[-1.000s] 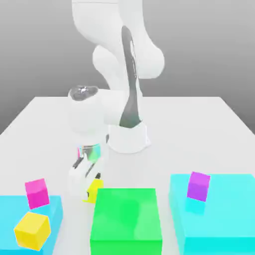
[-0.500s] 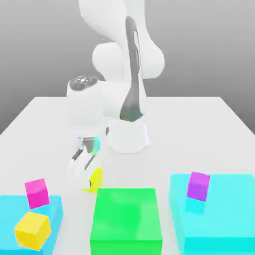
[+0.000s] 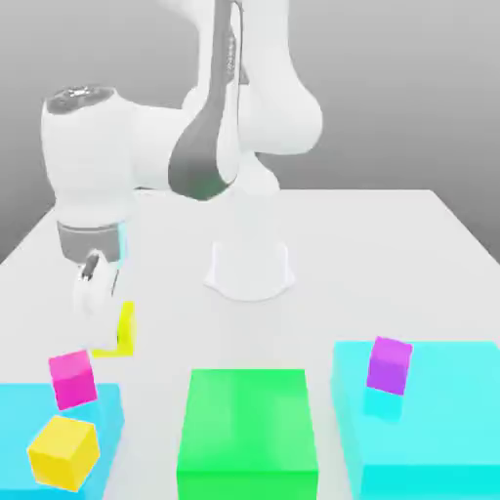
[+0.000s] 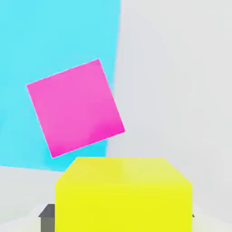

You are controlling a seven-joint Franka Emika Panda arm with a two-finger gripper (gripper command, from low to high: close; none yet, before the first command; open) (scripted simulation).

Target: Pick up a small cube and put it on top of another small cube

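We see smooth, flat-shaded solids on a pale matte table (image 3: 391,244): a glossy white arm, three low slabs and several sharp-edged cubes. The gripper (image 3: 109,317) is clenched on the small yellow cube (image 3: 124,325), which hangs clear of the table, just above and beside the magenta cube (image 3: 72,378) at the exterior view's left. That magenta cube sits on the far right corner of a cyan slab (image 3: 107,410), together with a larger yellow cube (image 3: 63,451) (noticeably bigger than the held one). A green slab (image 3: 249,430) lies in the middle, and a second cyan slab (image 3: 439,410) at the exterior view's right carries a purple cube (image 3: 390,364).

A second ago the gripper was low beside the green slab with the yellow cube at table level; since then the arm has swung toward the exterior view's left and lifted it.

The hand view adds the downward look: the small yellow cube (image 4: 123,195) near the lens, the magenta cube (image 4: 74,108) showing a square, rotated top face on the cyan slab (image 4: 54,36), offset from the held cube rather than directly beneath.
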